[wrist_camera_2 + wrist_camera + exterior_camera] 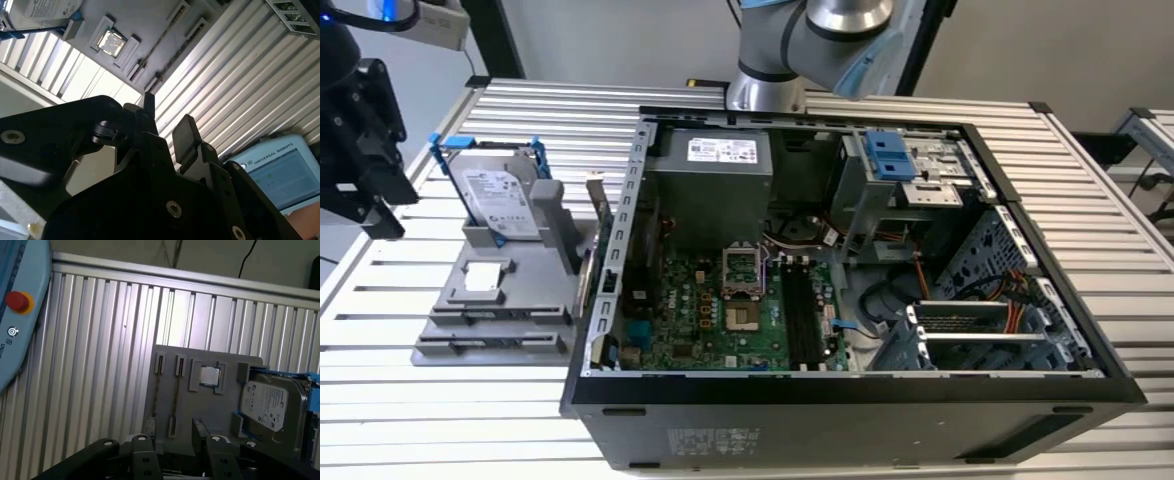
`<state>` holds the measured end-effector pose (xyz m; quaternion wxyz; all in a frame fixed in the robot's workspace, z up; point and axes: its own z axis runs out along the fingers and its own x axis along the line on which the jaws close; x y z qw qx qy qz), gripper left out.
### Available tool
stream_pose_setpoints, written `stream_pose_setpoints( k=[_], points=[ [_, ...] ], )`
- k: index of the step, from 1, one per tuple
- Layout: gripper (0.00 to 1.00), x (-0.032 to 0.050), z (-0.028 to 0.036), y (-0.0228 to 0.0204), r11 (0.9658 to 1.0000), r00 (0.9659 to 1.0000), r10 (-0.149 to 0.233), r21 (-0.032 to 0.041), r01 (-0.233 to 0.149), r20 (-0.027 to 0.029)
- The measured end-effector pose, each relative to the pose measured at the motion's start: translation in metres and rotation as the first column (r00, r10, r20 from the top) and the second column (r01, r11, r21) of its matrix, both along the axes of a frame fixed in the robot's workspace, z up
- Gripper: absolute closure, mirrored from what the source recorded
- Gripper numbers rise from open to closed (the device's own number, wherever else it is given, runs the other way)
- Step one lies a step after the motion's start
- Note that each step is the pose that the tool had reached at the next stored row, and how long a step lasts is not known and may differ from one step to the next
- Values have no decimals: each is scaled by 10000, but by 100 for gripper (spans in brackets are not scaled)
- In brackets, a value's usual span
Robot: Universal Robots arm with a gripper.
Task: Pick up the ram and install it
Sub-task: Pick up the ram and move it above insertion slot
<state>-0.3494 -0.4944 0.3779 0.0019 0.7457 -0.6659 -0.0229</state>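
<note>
The slatted metal worktop [1107, 190] carries an open computer case [854, 405] with its motherboard [707, 300] exposed. The black memory slots [801, 315] lie at 3 o'clock of the processor socket. The arm [827, 40] rises at 12 o'clock of the case, its upper part cut off by the frame edge.

A grey holder [480, 300] stands just beside the case at its 9 o'clock. A hard drive [500, 195] with blue rails stands upright at the holder's 12 o'clock end.

In the second wrist view the tool [167, 117] has its fingers [186, 132] spread apart, with bare slats showing between them and nothing gripped. In the exterior view it hangs at 9 o'clock of the hard drive, partly cut off by the frame edge.

In the first wrist view the ram [176, 392] sits on edge in a holder slot, on the side away from the hard drive and apart from the tool. It shows as one long, thin, dark line between end clips.

The ram's faces cannot be seen. The neighbouring slot shows a similar line, and whether that is a second stick cannot be told.
</note>
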Motion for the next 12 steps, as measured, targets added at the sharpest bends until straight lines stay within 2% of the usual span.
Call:
stream_pose_setpoints(
  k=[4,8,9,12],
  points=[
    [0,0,-69,0,10000,10000,-40,-7,40,0],
    [0,0,-105,0,10000,10000,-42,-9,42,2],
    [0,0,-140,0,10000,10000,-43,-7,43,18],
    [0,0,-193,0,10000,10000,-63,-8,63,29]
  ],
)
